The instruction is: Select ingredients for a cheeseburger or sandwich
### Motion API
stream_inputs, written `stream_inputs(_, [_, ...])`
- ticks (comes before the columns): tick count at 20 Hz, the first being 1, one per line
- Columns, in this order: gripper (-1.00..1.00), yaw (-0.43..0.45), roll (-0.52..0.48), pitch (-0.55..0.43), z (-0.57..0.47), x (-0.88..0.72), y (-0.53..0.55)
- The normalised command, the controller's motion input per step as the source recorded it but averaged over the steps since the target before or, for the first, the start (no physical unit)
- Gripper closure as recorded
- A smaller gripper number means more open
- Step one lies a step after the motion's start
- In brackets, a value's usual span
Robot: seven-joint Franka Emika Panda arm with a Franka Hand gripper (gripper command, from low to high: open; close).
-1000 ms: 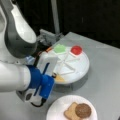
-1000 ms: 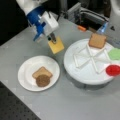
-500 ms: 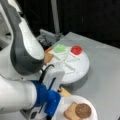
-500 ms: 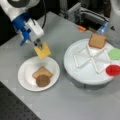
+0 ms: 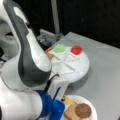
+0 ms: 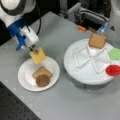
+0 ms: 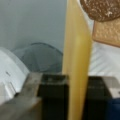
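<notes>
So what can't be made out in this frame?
- Claw, shut on the cheese square: hidden behind the arm in a front view.
- Toast slice on the divided tray: mostly hidden behind the arm in a front view.
- Patty and toast: cut off by the wrist view's edges.

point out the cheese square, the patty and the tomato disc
cheese square (image 6: pixel 38 56), a front view, middle of its yellow face
patty (image 6: pixel 42 80), a front view, centre of its top
tomato disc (image 6: pixel 113 70), a front view, centre
</notes>
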Motion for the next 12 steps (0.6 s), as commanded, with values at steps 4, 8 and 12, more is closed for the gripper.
stream_inputs(4, [1.00, 0.191, 0.133, 0.058, -0.22, 0.45, -0.13])
stream_inputs(8, [1.00, 0.183, 0.161, -0.006, -0.18, 0.42, -0.15])
stream_inputs(12, [1.00, 0.150, 0.162, -0.042, -0.13, 0.37, -0.16])
